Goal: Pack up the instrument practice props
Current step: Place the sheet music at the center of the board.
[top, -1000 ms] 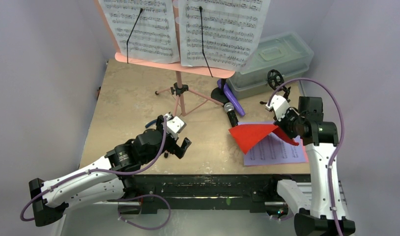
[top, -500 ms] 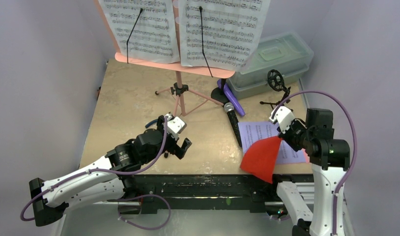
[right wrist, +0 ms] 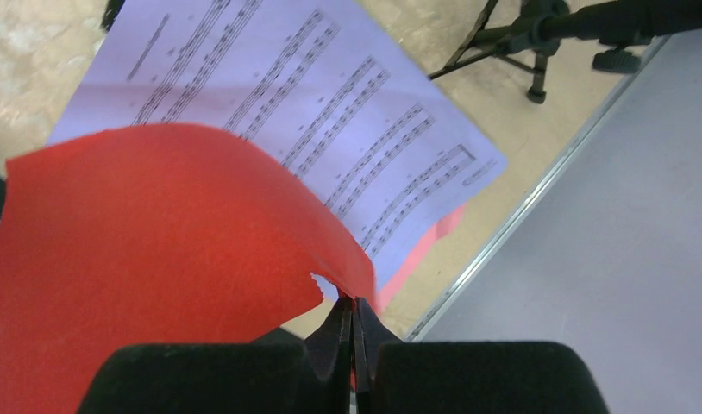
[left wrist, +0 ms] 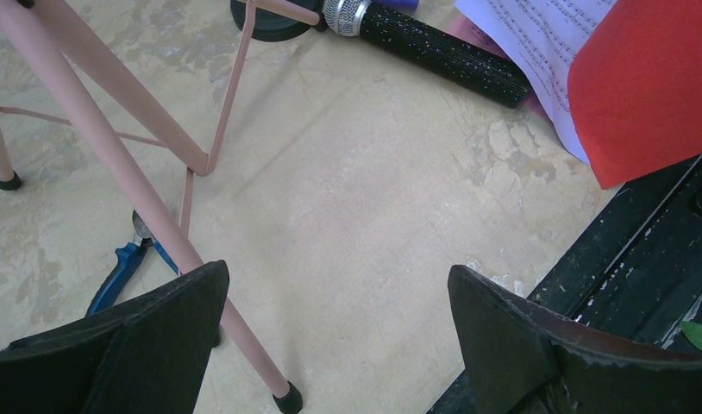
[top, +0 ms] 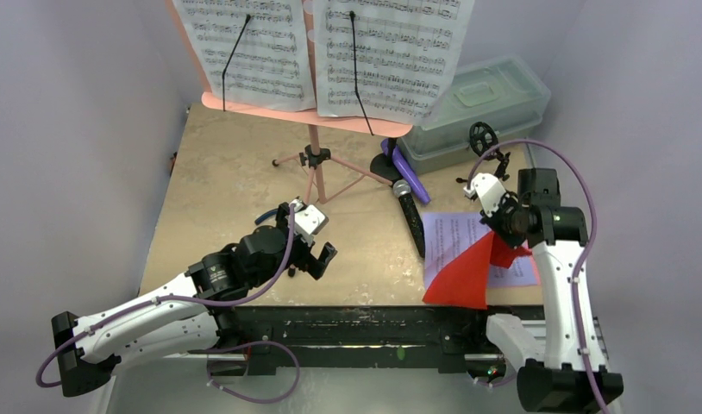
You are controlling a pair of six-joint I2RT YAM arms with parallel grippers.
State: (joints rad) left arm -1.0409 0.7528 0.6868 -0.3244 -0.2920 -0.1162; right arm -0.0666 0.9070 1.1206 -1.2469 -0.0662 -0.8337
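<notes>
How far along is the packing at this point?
Done: nothing visibly packed. In hand: the right claw is shut on the red sheet, held above the lavender sheet; the left claw is open, empty. Left: pink rack standing with white sheets, purple mic, black mic on the table, box lid closed.

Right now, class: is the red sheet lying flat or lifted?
Lifted and curled: the right gripper is shut on the red sheet at its edge, holding it above the lavender sheet.
</notes>
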